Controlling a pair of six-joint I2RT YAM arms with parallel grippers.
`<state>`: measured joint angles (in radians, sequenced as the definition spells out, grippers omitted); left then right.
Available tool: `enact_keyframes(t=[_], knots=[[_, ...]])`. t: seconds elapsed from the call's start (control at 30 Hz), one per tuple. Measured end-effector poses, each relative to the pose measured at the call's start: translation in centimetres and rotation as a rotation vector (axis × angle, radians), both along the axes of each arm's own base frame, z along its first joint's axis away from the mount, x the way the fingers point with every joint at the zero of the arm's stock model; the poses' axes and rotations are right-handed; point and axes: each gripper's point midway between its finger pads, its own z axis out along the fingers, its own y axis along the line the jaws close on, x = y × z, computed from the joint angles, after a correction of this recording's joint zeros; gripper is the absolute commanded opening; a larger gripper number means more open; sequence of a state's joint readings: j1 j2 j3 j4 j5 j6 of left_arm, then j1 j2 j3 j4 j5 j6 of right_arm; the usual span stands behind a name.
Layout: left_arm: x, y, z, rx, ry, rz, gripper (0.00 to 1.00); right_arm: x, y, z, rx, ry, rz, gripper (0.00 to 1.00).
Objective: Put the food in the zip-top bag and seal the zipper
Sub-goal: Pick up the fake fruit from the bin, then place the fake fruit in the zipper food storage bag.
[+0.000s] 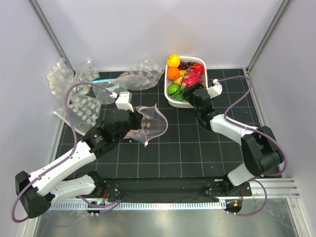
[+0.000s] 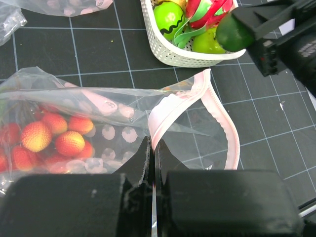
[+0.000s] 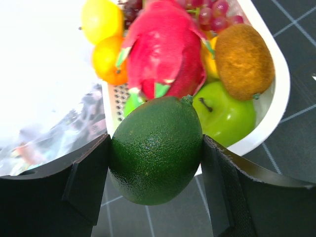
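Left fingers (image 2: 140,165) pinched closed on the film of the dotted zip-top bag (image 2: 113,106) just beside its open pink zipper (image 2: 173,111), lychees (image 2: 47,140) already inside. Right fingers (image 3: 89,177) clamp a dark green pebbled fruit (image 3: 155,148) at the rim of the white basket (image 3: 276,94), where the dragon fruit (image 3: 168,49) lies. The desk (image 1: 197,148) is black with a pale grid, boxed by plain white walls (image 1: 123,29); bag lies left of the basket.

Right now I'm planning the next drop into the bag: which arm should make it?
Right, probably: the right gripper clamps a green fruit by the basket, while the left gripper pinches the zip-top bag at its open mouth.
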<state>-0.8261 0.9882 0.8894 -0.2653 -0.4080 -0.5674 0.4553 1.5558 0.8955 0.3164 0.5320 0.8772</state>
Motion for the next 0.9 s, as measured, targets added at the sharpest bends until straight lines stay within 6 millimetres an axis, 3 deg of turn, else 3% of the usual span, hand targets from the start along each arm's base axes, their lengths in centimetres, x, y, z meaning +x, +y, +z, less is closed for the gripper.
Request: enact_keyframes(t=[0.3, 0.57, 0.73, 0.9], knots=[[-0.1, -0.1, 0.0, -0.001, 0.002, -0.006, 0.0, -3.5, 2.4, 4.5, 0.038, -0.048, 0.202, 0.43], [-0.1, -0.3, -0.2, 0.001, 0.009, -0.015, 0.0, -11.5, 7.5, 9.9, 0.009, -0.189, 0.522, 0.43], [0.0, -0.7, -0.9, 0.015, 0.028, -0.026, 0.0, -16.0, 12.4, 9.8, -0.114, -0.242, 0.757, 0.43], [-0.1, -1.0, -1.3, 0.025, 0.044, -0.04, 0.0, -19.6, 15.7, 9.4, -0.237, -0.298, 0.92, 0.43]])
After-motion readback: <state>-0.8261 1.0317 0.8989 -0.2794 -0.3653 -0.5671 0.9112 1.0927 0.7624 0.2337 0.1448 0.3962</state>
